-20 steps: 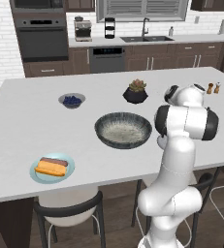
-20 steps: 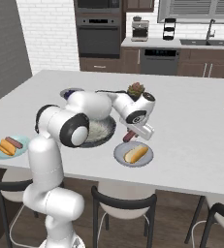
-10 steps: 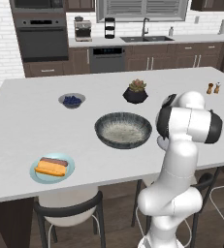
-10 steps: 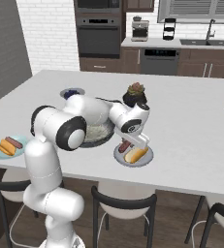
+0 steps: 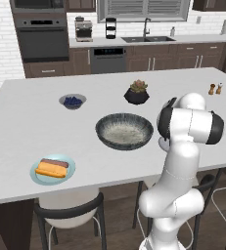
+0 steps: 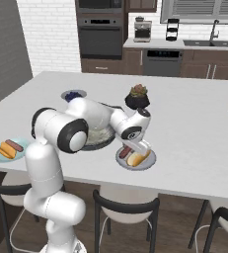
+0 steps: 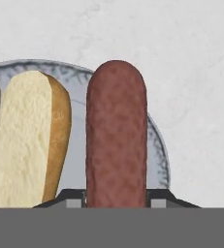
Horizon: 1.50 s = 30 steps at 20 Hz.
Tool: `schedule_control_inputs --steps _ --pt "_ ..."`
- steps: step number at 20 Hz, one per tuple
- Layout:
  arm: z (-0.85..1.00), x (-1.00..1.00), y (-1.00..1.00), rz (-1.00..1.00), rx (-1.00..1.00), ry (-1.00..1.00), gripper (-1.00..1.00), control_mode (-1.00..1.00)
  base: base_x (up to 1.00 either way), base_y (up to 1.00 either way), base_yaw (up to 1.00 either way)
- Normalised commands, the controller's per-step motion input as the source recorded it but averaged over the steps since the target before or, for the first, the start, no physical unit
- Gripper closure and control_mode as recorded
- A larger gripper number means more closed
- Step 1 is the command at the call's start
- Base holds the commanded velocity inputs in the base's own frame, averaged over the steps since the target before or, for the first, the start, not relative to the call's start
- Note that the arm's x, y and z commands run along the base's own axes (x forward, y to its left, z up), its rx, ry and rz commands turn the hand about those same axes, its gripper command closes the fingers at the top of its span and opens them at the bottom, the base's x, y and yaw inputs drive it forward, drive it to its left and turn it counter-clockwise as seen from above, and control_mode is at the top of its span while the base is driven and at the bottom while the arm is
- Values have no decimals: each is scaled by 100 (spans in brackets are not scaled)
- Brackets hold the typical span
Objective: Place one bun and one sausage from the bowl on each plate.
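The pincer [image 7: 116, 201], jaws narrowed on a reddish-brown sausage [image 7: 116, 133], sits low over the grey plate [image 6: 148, 160], apparently touching it, beside a pale bun [image 7: 26, 140], right of the emptied bowl [image 5: 124, 131].

A reddish-brown sausage [image 7: 116, 135] stands between the gripper's [image 7: 116, 197] closed fingertips over a grey plate [image 7: 154, 145], beside a pale bun [image 7: 28, 140].

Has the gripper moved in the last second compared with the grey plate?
Yes. In the right base view the gripper has come down from above the grey plate to just over it, lowering the sausage beside the bun.
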Motion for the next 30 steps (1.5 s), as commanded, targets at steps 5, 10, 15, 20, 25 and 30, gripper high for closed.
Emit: schedule_control_inputs --steps 5,10,15,20,25,30 --pt "-2 0 -9 0 1 0 -100 -100 0 0 0" --pt "0 0 0 0 0 1 -100 -100 0 0 0" --pt "3 -5 0 0 0 0 -100 -100 0 0 0" --pt "44 -9 -3 -2 0 -1 -100 -100 0 0 0" --pt "73 -7 0 0 0 0 -100 -100 0 0 0" --pt "91 -38 2 0 -1 -1 -100 -100 0 0 0"
